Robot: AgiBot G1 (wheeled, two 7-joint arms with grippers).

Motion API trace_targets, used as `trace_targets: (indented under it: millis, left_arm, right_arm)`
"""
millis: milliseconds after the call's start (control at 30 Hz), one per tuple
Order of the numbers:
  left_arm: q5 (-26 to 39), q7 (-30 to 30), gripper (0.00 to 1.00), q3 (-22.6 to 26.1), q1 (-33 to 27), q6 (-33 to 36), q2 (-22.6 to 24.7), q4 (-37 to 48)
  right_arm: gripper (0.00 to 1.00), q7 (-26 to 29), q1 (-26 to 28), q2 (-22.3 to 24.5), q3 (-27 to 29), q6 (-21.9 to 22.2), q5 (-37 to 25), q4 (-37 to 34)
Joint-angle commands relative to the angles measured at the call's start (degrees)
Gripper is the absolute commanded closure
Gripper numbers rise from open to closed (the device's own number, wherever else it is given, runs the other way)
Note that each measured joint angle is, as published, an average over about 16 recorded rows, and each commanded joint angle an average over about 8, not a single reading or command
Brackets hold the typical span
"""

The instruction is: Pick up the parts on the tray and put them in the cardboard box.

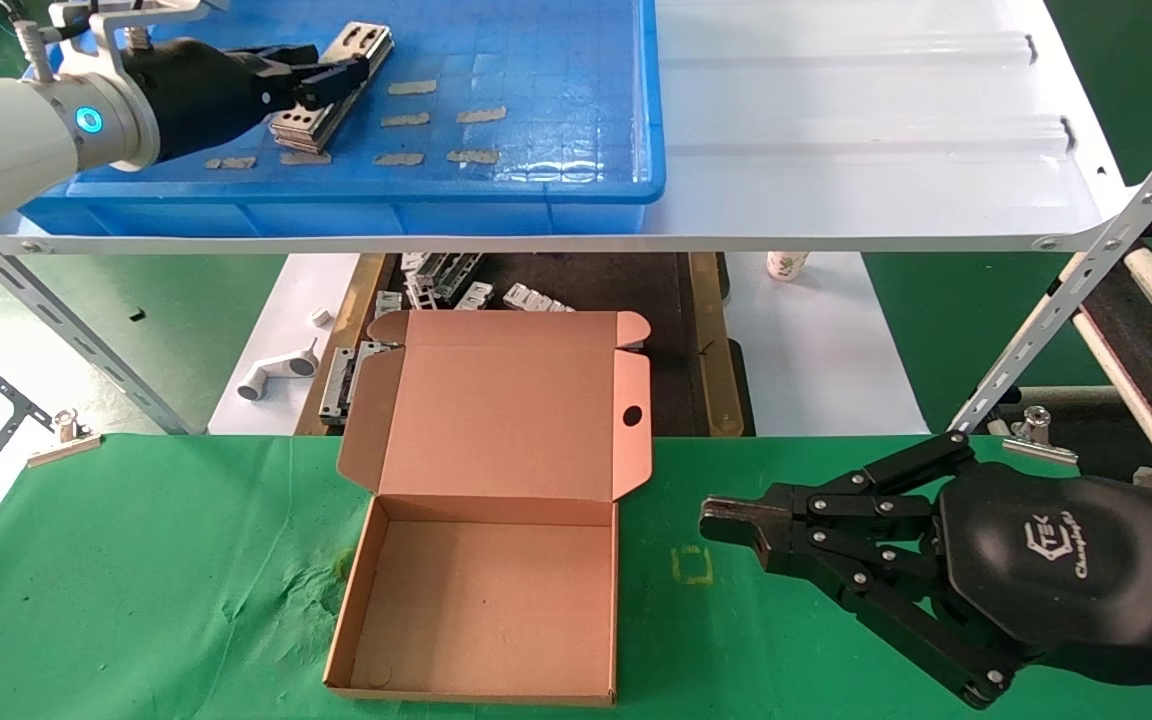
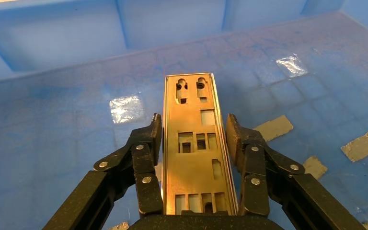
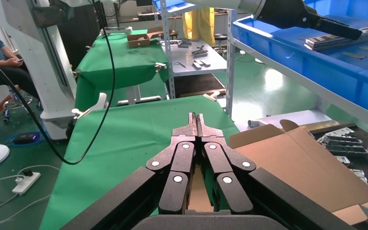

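Silver-grey punched plates, the parts (image 1: 361, 42), lie stacked at the left of the blue tray (image 1: 576, 60) on the white shelf. My left gripper (image 1: 331, 80) reaches into the tray and straddles the stack. In the left wrist view the top plate (image 2: 194, 143) lies lengthwise between the fingers of the left gripper (image 2: 193, 122), which is open; one pad is close to the plate's edge and the other stands a little off it. The open cardboard box (image 1: 486, 600) sits empty on the green table. My right gripper (image 1: 721, 515) hovers shut just right of the box.
Tan tape strips (image 1: 411, 87) dot the tray floor. Under the white shelf (image 1: 836, 120) lie grey brackets (image 1: 436, 275) and a white pipe fitting (image 1: 276, 372). Metal clips (image 1: 61, 435) hold the green cloth, which bears a yellow square mark (image 1: 693, 565).
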Motion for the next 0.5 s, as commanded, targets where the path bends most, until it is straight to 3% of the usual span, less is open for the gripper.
trace_targets:
  millis: [33, 133, 167, 233, 400, 500]
  left_arm:
    - [0.0, 0.0, 0.00, 0.0, 0.0, 0.1, 0.0, 0.0]
    - [0.0, -0.1, 0.01, 0.0, 0.0, 0.3, -0.1, -0.1]
    - [0.0, -0.1, 0.07, 0.0, 0.0, 0.3, -0.1, -0.1]
    - [0.0, -0.1, 0.26, 0.0, 0.0, 0.3, -0.1, -0.1]
    - [0.0, -0.1, 0.88, 0.0, 0.0, 0.3, -0.1, -0.1]
    - [0.0, -0.1, 1.00, 0.0, 0.0, 0.2, -0.1, -0.1]
  right_arm:
    - [1.00, 0.0, 0.0, 0.0, 0.0, 0.0, 0.0, 0.0]
    - [1.00, 0.0, 0.0, 0.0, 0.0, 0.0, 0.0, 0.0]
    - [1.00, 0.0, 0.0, 0.0, 0.0, 0.0, 0.0, 0.0]
    - [1.00, 0.0, 0.0, 0.0, 0.0, 0.0, 0.0, 0.0]
    - [1.00, 0.0, 0.0, 0.0, 0.0, 0.0, 0.0, 0.0]
    - [1.00, 0.0, 0.0, 0.0, 0.0, 0.0, 0.0, 0.0]
